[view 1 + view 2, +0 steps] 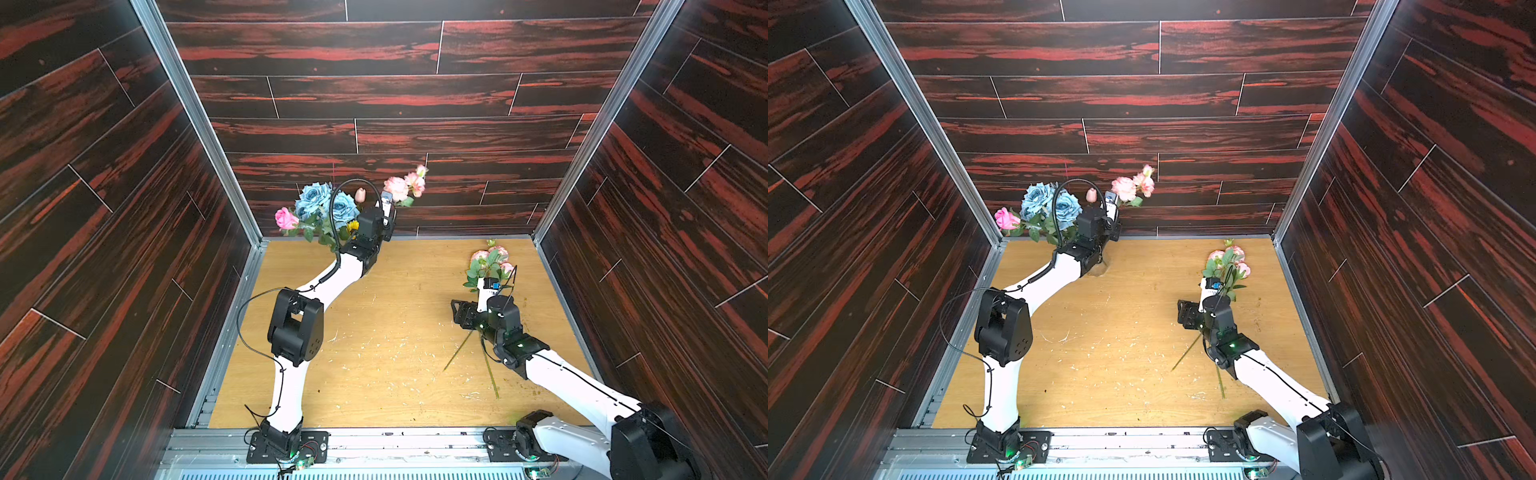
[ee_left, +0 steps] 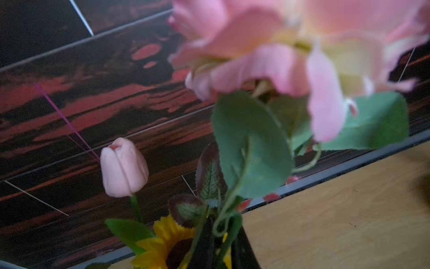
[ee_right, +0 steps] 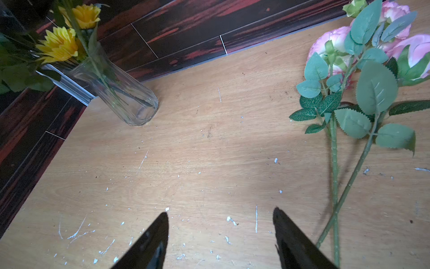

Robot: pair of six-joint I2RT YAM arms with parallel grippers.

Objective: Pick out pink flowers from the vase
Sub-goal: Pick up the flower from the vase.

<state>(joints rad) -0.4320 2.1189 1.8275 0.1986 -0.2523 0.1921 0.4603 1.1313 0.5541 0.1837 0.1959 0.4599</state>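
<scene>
Jaws on my left gripper are pinching together on the thin green stem of a pink spray, and its ruffled blooms are sitting blurred right in front of the left wrist camera. In both top views that spray is riding above the gripper, up against the back wall and off to one side of the bouquet.

The vase is standing on the table near the far left corner, close to the wall. From above, the left arm is hiding most of it. A pale tulip bud is poking up beside the blue roses. A brighter pink rose is leaning out on the far side of them, and sunflowers are sitting low at the vase's neck.

I am holding my right gripper over bare table with its jaws spread wide and nothing between them. Just beside it, two pink flowers are lying flat on the wood, their long stems crossing near one of its fingers.
</scene>
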